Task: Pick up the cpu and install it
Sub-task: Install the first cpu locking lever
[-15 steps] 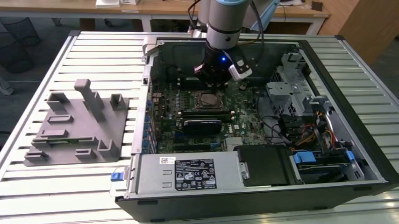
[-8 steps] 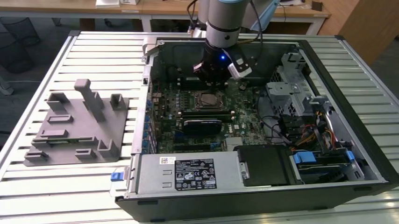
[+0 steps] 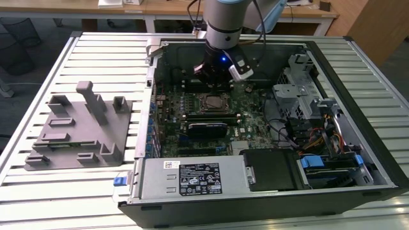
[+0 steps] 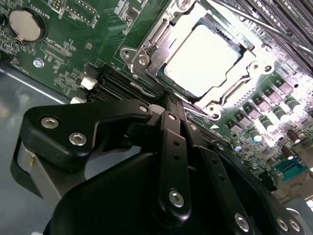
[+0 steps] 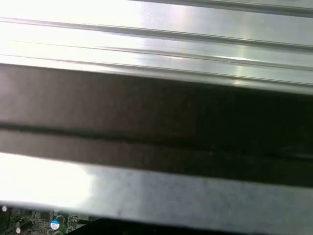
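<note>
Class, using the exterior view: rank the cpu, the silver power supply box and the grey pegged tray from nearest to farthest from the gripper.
1. The cpu, in its socket just below the gripper.
2. The silver power supply box, at the case's front edge.
3. The grey pegged tray, outside the case at the exterior view's left.

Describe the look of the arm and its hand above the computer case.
The arm is a round tube, pale grey with a dark band at the joint and a small blue light low on the wrist; dark cables run along it. The hand is matte black, built of flat linked bars fastened with silver screws.
</note>
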`<state>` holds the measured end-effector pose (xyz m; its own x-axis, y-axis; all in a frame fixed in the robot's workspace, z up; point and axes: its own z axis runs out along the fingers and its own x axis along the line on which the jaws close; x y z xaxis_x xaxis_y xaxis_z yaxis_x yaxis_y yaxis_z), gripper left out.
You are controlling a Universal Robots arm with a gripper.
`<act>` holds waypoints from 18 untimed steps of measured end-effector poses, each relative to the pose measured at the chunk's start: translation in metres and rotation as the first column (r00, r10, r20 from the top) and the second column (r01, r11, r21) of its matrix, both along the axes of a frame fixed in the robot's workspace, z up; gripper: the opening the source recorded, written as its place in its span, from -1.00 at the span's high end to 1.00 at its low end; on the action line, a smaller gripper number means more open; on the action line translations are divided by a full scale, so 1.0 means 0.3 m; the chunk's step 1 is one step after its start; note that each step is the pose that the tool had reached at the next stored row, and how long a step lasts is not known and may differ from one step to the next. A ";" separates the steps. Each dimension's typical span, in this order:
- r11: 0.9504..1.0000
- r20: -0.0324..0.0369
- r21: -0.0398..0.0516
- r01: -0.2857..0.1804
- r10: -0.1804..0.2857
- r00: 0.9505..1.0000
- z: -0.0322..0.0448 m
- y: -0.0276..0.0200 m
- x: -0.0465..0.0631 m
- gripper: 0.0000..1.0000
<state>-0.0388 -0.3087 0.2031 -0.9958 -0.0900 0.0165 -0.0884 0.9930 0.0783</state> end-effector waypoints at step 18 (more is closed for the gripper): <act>1.000 0.003 0.013 -0.001 0.001 1.000 0.050 0.000 -0.037 0.79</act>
<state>-0.0500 -0.3087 0.2182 -0.9958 -0.0911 0.0126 -0.0896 0.9918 0.0906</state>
